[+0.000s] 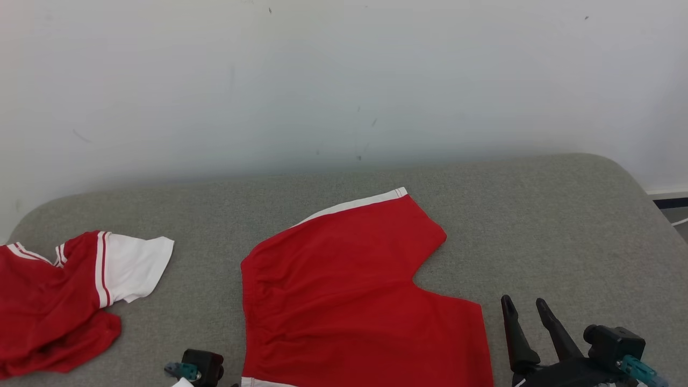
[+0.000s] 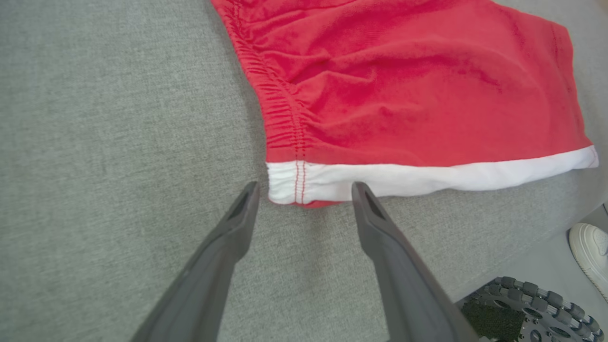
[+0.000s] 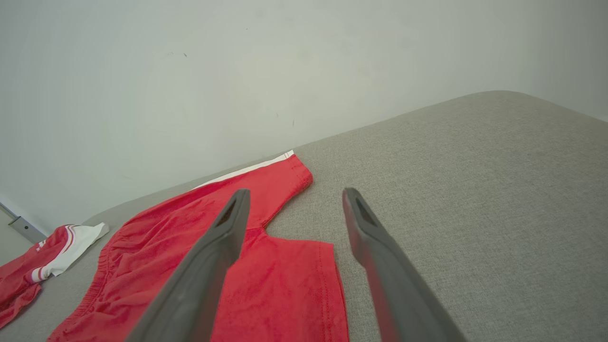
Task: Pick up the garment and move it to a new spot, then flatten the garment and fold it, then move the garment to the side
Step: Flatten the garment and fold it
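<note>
The garment, a pair of red shorts (image 1: 344, 290) with white side stripes, lies spread flat on the grey padded surface (image 1: 553, 226). Its waistband faces left and its two legs point right. My left gripper (image 2: 305, 192) is open, its fingers straddling the near waistband corner with the white stripe (image 2: 427, 173), just short of the cloth. In the head view that arm's dark wrist block (image 1: 201, 366) sits beside the shorts' near left corner. My right gripper (image 1: 522, 301) is open and empty, hovering right of the near leg's hem (image 3: 332, 285). In its own view the right gripper (image 3: 295, 194) points toward the crotch notch.
A second red and white garment (image 1: 64, 295) lies crumpled at the surface's far left edge (image 3: 47, 256). A pale wall (image 1: 344, 80) rises right behind the surface. Below the near edge are my wheeled base (image 2: 536, 308) and a person's white shoe (image 2: 591, 251).
</note>
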You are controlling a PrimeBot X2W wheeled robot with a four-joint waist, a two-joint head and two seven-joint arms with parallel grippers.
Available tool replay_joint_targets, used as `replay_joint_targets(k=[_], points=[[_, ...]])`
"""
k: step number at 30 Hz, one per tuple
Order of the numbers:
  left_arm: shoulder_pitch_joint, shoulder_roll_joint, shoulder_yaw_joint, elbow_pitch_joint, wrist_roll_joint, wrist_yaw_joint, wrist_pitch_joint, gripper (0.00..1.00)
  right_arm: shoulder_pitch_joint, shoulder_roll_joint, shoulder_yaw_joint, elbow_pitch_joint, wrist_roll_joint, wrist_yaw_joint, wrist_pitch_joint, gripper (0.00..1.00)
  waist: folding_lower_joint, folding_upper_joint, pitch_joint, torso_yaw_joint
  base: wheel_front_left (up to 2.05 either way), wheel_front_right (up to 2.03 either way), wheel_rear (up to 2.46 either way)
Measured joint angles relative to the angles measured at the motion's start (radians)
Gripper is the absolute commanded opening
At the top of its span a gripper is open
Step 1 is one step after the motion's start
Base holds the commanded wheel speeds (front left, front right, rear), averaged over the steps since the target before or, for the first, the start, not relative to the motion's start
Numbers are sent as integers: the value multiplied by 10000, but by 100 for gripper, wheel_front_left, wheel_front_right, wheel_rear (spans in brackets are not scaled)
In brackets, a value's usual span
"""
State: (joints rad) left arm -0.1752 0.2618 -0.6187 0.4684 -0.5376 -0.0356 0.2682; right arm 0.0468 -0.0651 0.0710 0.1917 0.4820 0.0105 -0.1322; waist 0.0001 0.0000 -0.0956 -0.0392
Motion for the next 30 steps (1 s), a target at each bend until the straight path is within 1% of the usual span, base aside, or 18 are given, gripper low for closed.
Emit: replay_joint_targets(k=[7,9,10,11,13,14,16,17,20,22,24,27,30], points=[[-190,-77,29,336,-19,-13,56,100,9,-10,4,2,0,0,0,100,0,0,40,11,0,0,0],[-207,-90,38,401,-84,-61,56,94,9,-12,6,2,0,36,0,100,0,0,53,23,0,0,0],[-210,-98,38,445,-84,-90,58,77,9,-12,13,2,0,63,0,100,0,0,59,31,0,0,0],[-223,-105,38,499,-84,-94,58,66,9,-12,19,4,0,65,0,100,0,0,66,39,0,0,0],[-283,-111,31,602,-86,-104,82,41,9,-12,25,6,0,69,0,100,0,0,80,55,0,0,0],[-333,-115,31,646,-86,-136,96,31,7,-12,35,6,-2,69,0,100,0,0,88,61,0,0,0],[-395,-138,29,675,-88,-178,96,2,7,-12,54,6,-2,71,0,100,0,0,105,69,0,0,0],[-395,-163,25,688,-90,-180,94,0,7,-15,67,6,-2,71,2,100,0,0,114,72,0,0,0],[-399,-205,21,738,-102,-199,84,0,6,-40,117,13,-33,75,17,100,0,0,141,81,0,0,0],[-407,-244,17,777,-105,-267,48,0,9,-111,240,82,-79,130,234,100,0,0,158,87,0,0,0],[-436,-280,8,840,-213,-268,40,0,68,-307,535,222,-144,320,652,100,0,0,171,97,0,0,0],[-523,-311,-2,938,-316,-278,25,0,392,-543,828,270,-148,514,1438,100,0,0,181,114,0,0,0],[-571,-339,-4,972,-339,-359,-48,0,880,-809,959,247,-84,514,2236,100,0,0,180,125,0,0,0]])
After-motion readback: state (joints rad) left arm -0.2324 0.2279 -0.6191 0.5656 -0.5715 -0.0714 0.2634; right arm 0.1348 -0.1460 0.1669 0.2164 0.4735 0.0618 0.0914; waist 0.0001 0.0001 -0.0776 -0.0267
